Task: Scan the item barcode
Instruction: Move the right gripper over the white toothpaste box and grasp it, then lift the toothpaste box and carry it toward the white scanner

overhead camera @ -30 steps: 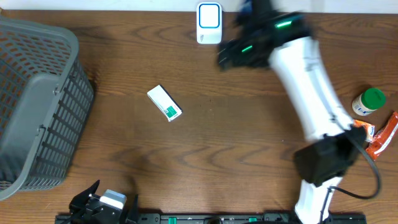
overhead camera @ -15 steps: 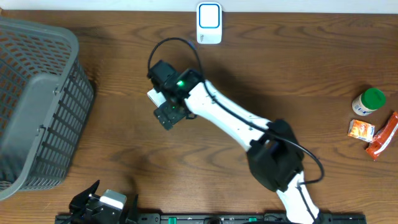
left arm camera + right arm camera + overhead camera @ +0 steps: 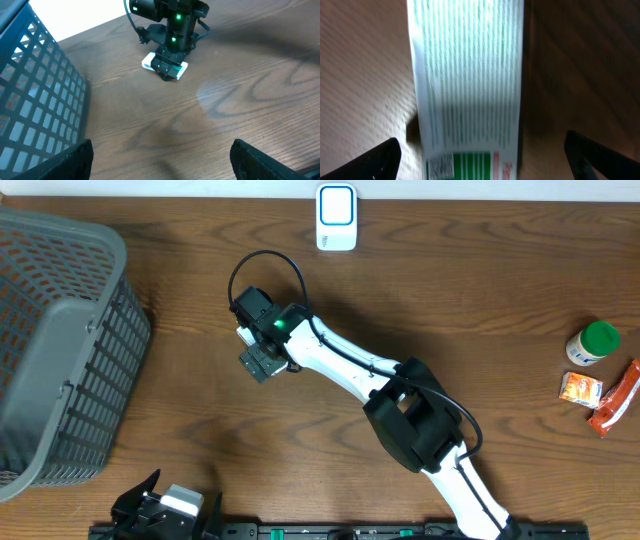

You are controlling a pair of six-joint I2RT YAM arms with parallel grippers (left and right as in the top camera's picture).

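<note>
Overhead and wrist views, barcode-scanning task, early stage. The item, a small white-and-green carton, lies flat on the worktop, left of centre and well apart from the white-and-blue scanner unit standing at the far edge. By this evidence nothing has been scanned. The carton has not been lifted, and the grasp itself is not yet made. What remains is to close on the carton, raise it, carry it to the scanner and turn its code face toward the window.

The right gripper is directly above the carton with its jaws spread wide. In the right wrist view the carton runs lengthwise between the two dark fingers, with a clear gap of wood on each side, so neither pad touches it. A small printed code patch shows at the near end of its upper face, though it is too blurred to read.

The left gripper is held well above the near edge of the worktop, open and empty, far from the carton. A grey plastic basket stands at the left. A green-capped bottle and some snack packets lie at the right.
</note>
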